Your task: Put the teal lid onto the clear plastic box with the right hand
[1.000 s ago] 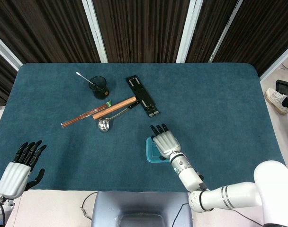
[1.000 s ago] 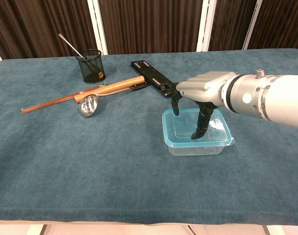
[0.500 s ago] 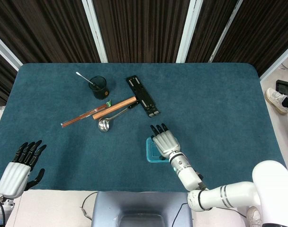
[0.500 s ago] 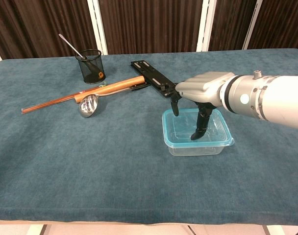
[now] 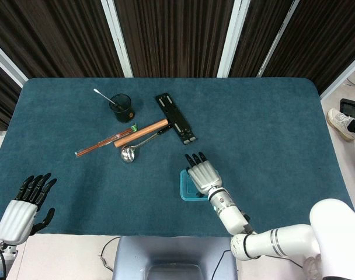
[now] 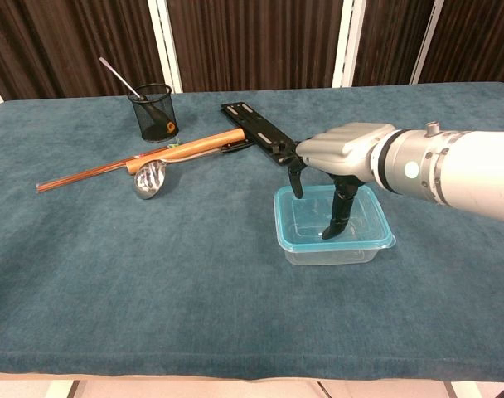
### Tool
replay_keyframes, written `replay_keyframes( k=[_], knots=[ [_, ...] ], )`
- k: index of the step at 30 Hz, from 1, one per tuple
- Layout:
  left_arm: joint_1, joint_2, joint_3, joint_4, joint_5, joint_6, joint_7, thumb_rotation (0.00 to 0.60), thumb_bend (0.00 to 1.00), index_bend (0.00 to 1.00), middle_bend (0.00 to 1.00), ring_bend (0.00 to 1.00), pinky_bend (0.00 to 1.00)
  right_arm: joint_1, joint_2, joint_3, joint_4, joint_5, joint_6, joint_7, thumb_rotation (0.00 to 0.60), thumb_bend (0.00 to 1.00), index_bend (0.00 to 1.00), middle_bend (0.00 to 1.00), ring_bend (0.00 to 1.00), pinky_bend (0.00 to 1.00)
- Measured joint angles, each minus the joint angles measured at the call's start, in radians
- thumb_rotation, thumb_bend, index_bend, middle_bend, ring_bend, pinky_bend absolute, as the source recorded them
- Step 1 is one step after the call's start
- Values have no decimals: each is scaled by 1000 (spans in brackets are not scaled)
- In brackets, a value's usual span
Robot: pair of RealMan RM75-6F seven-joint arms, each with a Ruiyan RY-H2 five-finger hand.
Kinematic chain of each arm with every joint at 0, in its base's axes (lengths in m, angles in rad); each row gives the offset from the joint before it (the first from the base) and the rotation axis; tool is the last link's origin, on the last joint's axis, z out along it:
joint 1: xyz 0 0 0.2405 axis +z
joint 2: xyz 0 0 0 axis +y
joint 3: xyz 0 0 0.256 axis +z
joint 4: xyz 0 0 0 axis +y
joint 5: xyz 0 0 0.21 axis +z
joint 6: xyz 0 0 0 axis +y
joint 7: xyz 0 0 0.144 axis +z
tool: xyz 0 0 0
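The clear plastic box (image 6: 333,254) stands on the blue tablecloth near the front, and the teal lid (image 6: 370,241) lies on top of it. My right hand (image 6: 345,150) hovers over the box with its fingers pointing down. One fingertip (image 6: 328,234) touches the lid's top, and nothing is gripped. From the head view the right hand (image 5: 202,174) covers most of the lid (image 5: 184,190). My left hand (image 5: 23,207) hangs off the table's front left corner, fingers spread and holding nothing.
Behind the box lie a black slotted bar (image 6: 256,126), a wooden-handled hammer (image 6: 186,149), a metal ladle (image 6: 149,179) and a thin copper rod (image 5: 101,144). A black mesh cup (image 6: 156,112) with a stick in it stands at the back left.
The right hand has sunk slightly, bringing its fingertip down onto the lid. The left hand has stayed still.
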Motion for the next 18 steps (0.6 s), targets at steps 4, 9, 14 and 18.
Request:
replay_keyframes(
  k=[4, 9, 14, 18],
  knots=[
    [0, 0, 0, -1, 0, 0, -1, 600, 441, 0, 0, 0, 56, -1, 0, -3, 1, -2, 0, -1, 600, 204, 469, 82, 47, 79],
    [1, 1, 1, -1, 1, 1, -1, 600, 441, 0, 0, 0, 56, -1, -1, -3, 5, 4, -5, -2, 600, 204, 458, 82, 47, 79],
    [1, 1, 1, 0, 0, 1, -2, 600, 441, 0, 0, 0, 56, 0, -6, -2, 13, 5, -8, -1, 600, 204, 455, 82, 47, 79],
    [1, 2, 1, -2, -2, -1, -2, 600, 441, 0, 0, 0, 56, 0, -8, -2, 19, 4, -13, 1, 600, 205, 454, 82, 47, 79]
  ],
)
